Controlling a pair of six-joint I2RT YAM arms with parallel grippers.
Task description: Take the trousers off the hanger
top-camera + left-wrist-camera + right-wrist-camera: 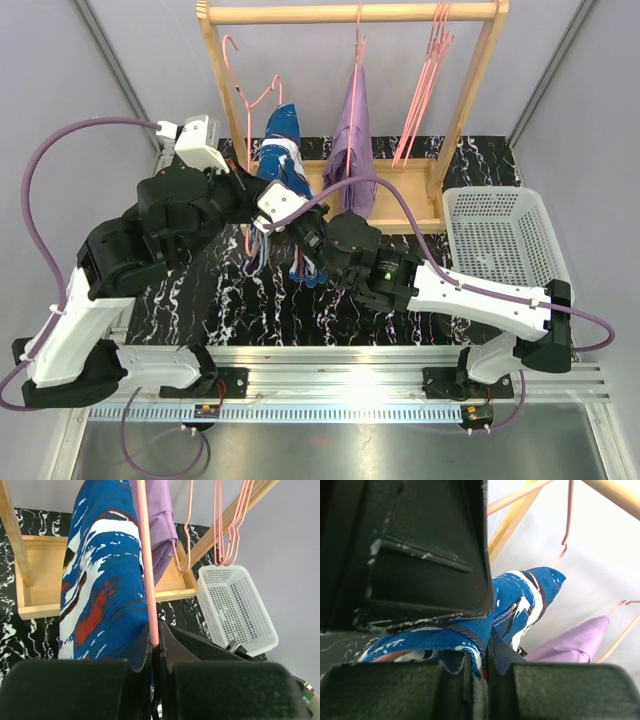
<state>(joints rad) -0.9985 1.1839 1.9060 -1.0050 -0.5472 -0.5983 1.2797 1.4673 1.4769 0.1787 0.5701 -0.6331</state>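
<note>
The blue patterned trousers (281, 150) hang over a pink hanger (248, 98) that is off the wooden rail and held at the rack's left. The lilac trousers (352, 160) hang on another pink hanger (359, 40) on the rail. My left gripper (155, 642) is shut on the pink hanger's bar (146, 565), beside the blue trousers (102, 585). My right gripper (485, 655) is shut on the hem of the blue trousers (520, 600). In the top view the two grippers meet in front of the blue trousers, the left (252, 212) and the right (300, 232).
A wooden rack (350, 14) with a base tray (400, 190) stands at the back. Several empty pink hangers (425, 80) hang at its right. A white mesh basket (497, 240) sits at the right, also in the left wrist view (235, 605).
</note>
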